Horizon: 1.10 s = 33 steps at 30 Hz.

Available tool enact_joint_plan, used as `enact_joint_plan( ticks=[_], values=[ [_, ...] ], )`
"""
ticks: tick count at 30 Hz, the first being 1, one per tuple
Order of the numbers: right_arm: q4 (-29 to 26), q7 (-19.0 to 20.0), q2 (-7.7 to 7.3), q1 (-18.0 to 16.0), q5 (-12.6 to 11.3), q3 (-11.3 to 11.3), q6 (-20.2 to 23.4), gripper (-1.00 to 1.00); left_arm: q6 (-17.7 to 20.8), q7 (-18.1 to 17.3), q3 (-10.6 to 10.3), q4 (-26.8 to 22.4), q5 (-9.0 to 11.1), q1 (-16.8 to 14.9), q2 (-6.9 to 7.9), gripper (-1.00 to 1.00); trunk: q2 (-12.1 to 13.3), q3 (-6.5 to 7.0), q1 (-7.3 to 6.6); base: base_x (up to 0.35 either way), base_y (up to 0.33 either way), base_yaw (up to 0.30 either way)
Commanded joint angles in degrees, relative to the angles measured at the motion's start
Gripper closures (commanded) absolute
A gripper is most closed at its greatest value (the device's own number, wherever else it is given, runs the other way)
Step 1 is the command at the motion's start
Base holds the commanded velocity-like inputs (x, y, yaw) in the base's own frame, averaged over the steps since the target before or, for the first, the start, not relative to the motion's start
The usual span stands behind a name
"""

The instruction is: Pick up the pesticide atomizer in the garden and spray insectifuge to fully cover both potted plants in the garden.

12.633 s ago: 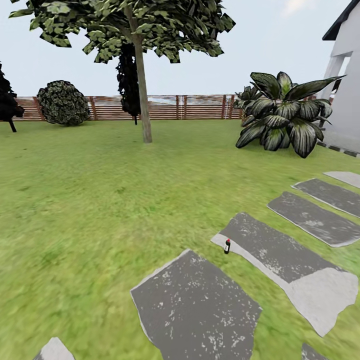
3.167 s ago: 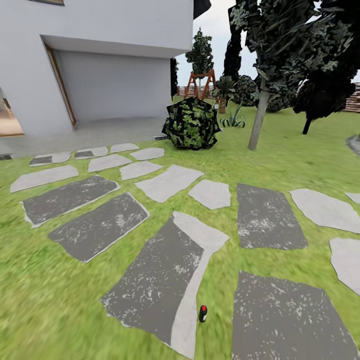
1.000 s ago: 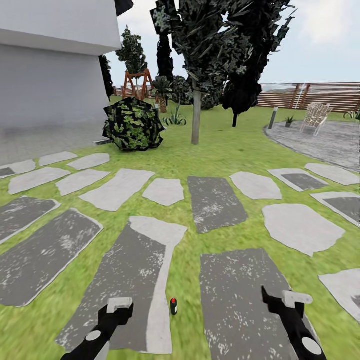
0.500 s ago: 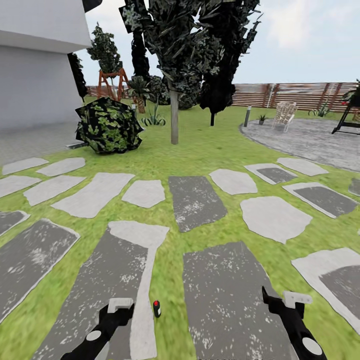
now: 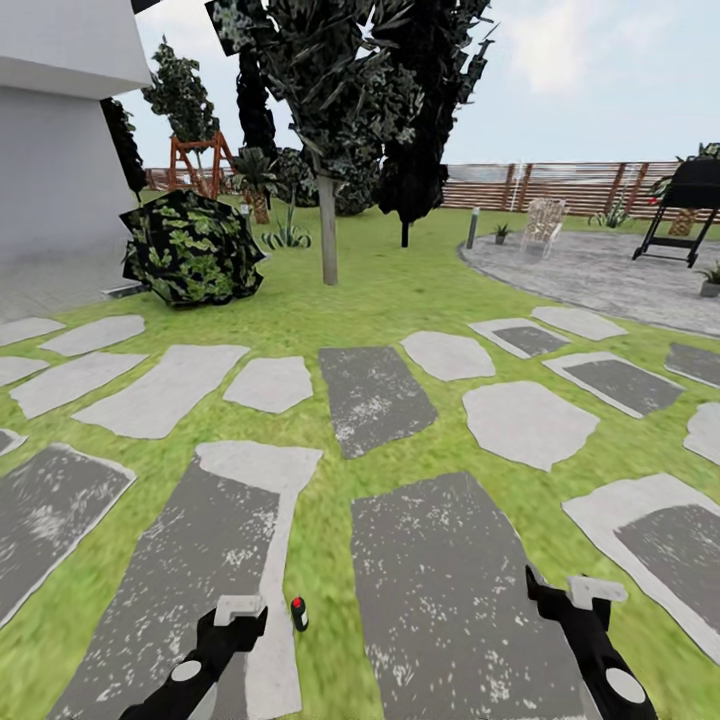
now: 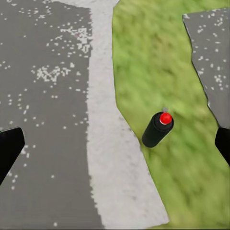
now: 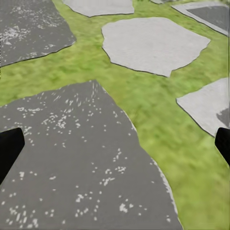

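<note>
both grippers open and empty, left gripper [image 5: 232,612] just beside the pesticide atomizer [image 5: 298,613], upright on grass at a stepping stone [image 5: 190,560] edge. nearer and more leftward than moments ago; close enough to start reaching.

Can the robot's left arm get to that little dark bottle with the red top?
Probably yes. The bottle stands upright on the grass at the edge of a stepping stone, just beside the left tool, whose jaws look open. Nothing lies between them, though the arm must lower toward the ground.
</note>
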Motion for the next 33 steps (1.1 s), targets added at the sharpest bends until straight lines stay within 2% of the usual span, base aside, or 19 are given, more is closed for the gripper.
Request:
enact_joint_plan(
  ticks=[1, 2, 5, 6, 8, 10, 21, 33],
  values=[
    [-1.7, 0.1, -0.01, -0.1, 0.1, -0.1, 0.5, -1.00, -0.1, -0.1, -0.1, 0.0, -0.1, -0.1, -0.11, -1.00, -0.4, -0.32, 0.22, 0.000, 0.000, 0.023],
    [-3.9, 0.0, -0.01, -0.1, 0.1, -0.1, 2.0, -1.00, 0.0, -0.1, -0.4, 0.0, -0.1, -0.3, -0.24, -1.00, -0.8, -0.59, 0.44, 0.000, 0.000, 0.039],
    [-14.9, 0.1, -0.03, -1.0, 0.0, -0.1, 13.7, -1.00, 0.4, 0.0, -2.4, -0.5, 0.0, -0.9, -0.68, -1.00, -2.0, -1.39, 1.09, 0.000, 0.000, 0.057],
    [-20.7, 0.1, -0.03, -1.5, -0.1, -0.1, 20.4, -1.00, 0.5, 0.0, -3.0, -0.6, 0.1, -0.9, -0.71, -1.00, -2.4, -1.66, 1.31, 0.000, 0.000, 0.065],
    [-24.1, 0.0, 0.01, -1.7, -0.1, -0.1, 24.5, -1.00, 0.5, 0.0, -3.3, -0.4, 0.0, -0.9, -0.64, -1.00, -3.2, -2.20, 1.75, 0.000, 0.000, 0.066],
    [-25.4, 0.1, 0.04, -1.8, -0.1, -0.2, 26.4, -1.00, 0.4, 0.0, -3.6, -0.1, 0.0, -0.9, -0.59, -1.00, -4.0, -2.74, 2.19, 0.000, 0.000, 0.068],
    [-23.6, 0.1, 0.56, -1.9, 0.3, 0.0, 27.2, -1.00, 0.1, 0.0, -3.7, 0.0, -0.1, -0.7, -0.59, -1.00, -8.5, -5.70, 4.61, 0.000, 0.000, 0.031],
    [-23.5, 0.1, 0.64, -1.9, 0.3, 0.1, 27.2, -1.00, -0.2, 0.0, -3.6, 0.0, 0.0, -0.4, -0.58, -1.00, -13.3, -8.63, 7.24, 0.000, 0.000, -0.210]
  ],
)
